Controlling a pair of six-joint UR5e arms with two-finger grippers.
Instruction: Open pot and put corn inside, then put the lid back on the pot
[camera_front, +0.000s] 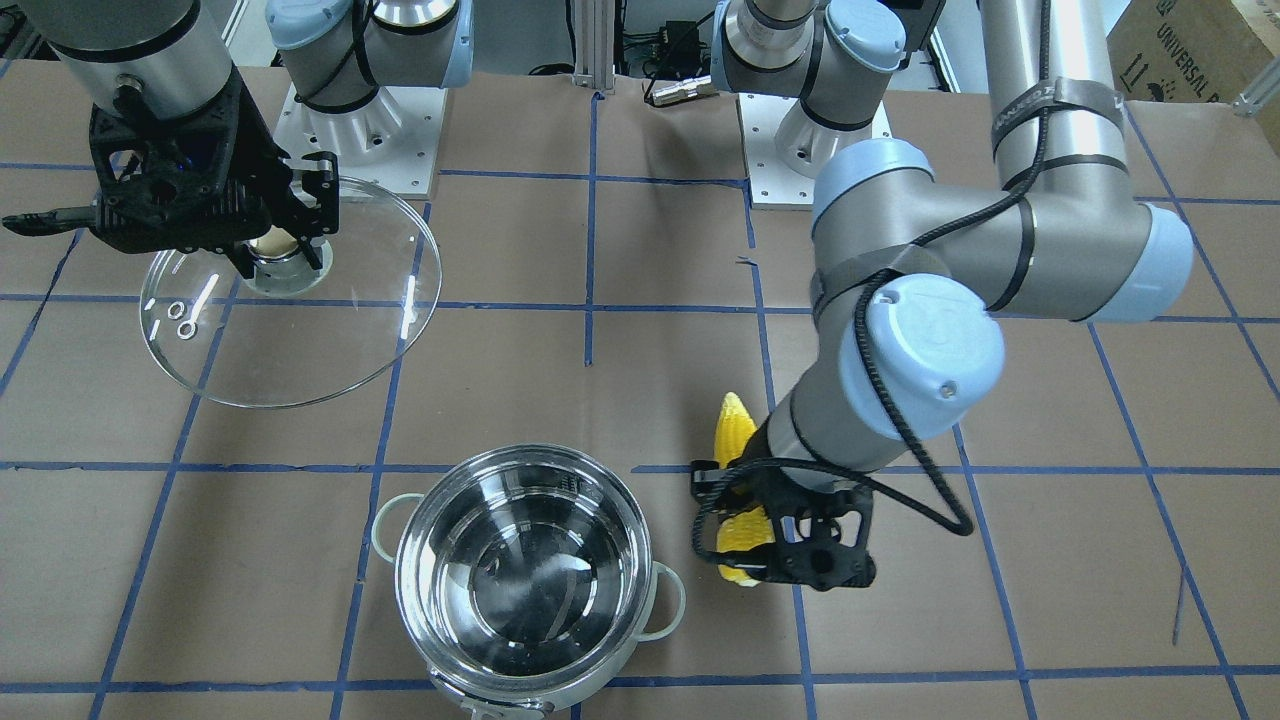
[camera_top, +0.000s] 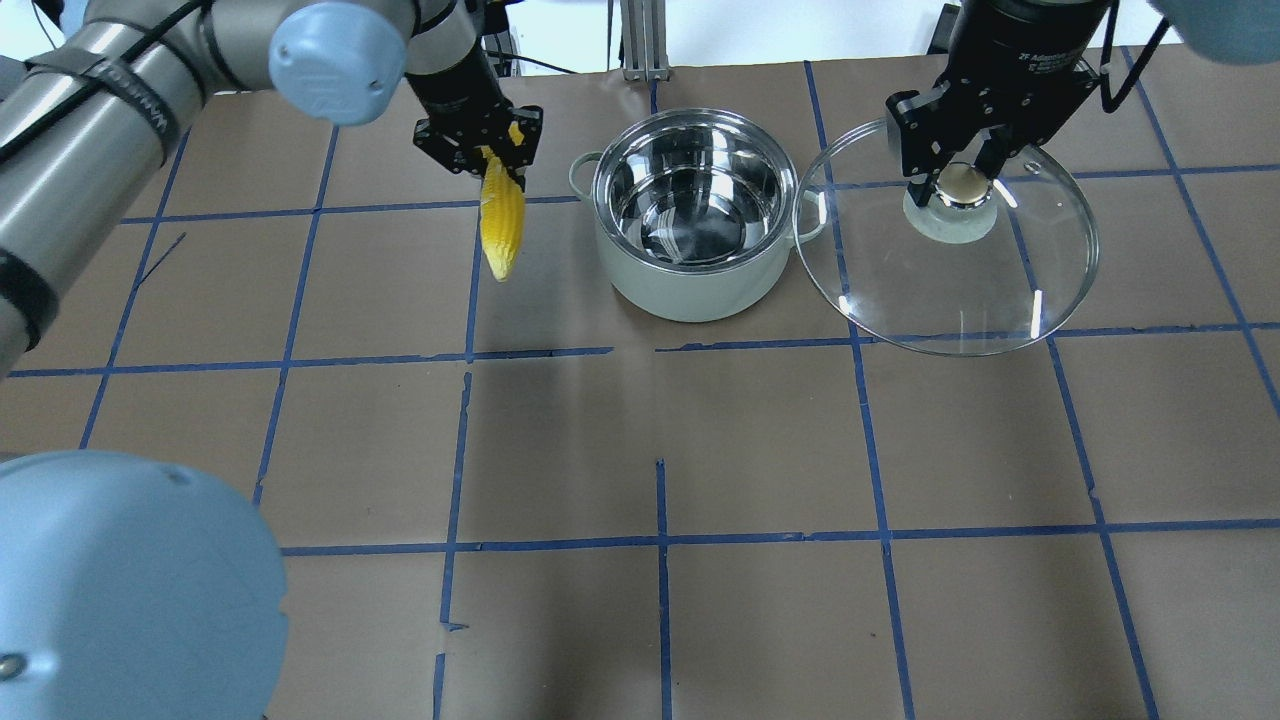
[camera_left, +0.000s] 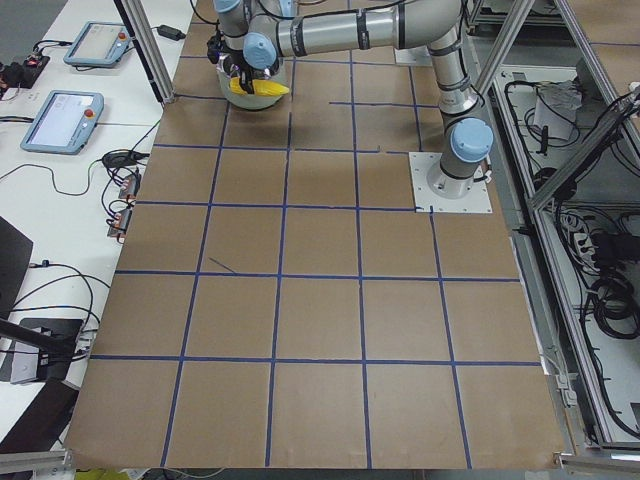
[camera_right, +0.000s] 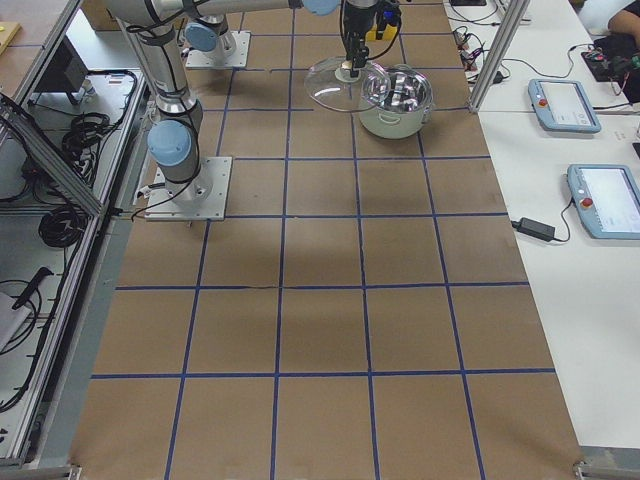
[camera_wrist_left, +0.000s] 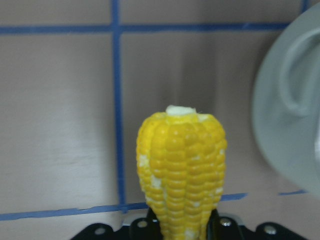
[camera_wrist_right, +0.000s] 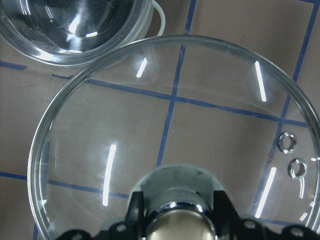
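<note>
The pot (camera_top: 690, 295) stands open and empty at the far middle of the table; it also shows in the front view (camera_front: 525, 580). My left gripper (camera_top: 490, 155) is shut on the middle of the yellow corn (camera_top: 502, 215), held in the air just left of the pot, tip pointing away from the gripper (camera_wrist_left: 182, 165). My right gripper (camera_top: 962, 182) is shut on the knob of the glass lid (camera_top: 950, 290) and holds it off the table to the right of the pot. The lid is tilted in the front view (camera_front: 300, 340).
Brown paper with a grid of blue tape (camera_top: 660, 540) covers the table. The two arm bases (camera_front: 340, 130) stand on white plates at the robot's side. A small silver part (camera_front: 680, 90) lies between them. Pendants (camera_right: 565, 105) lie on a side bench.
</note>
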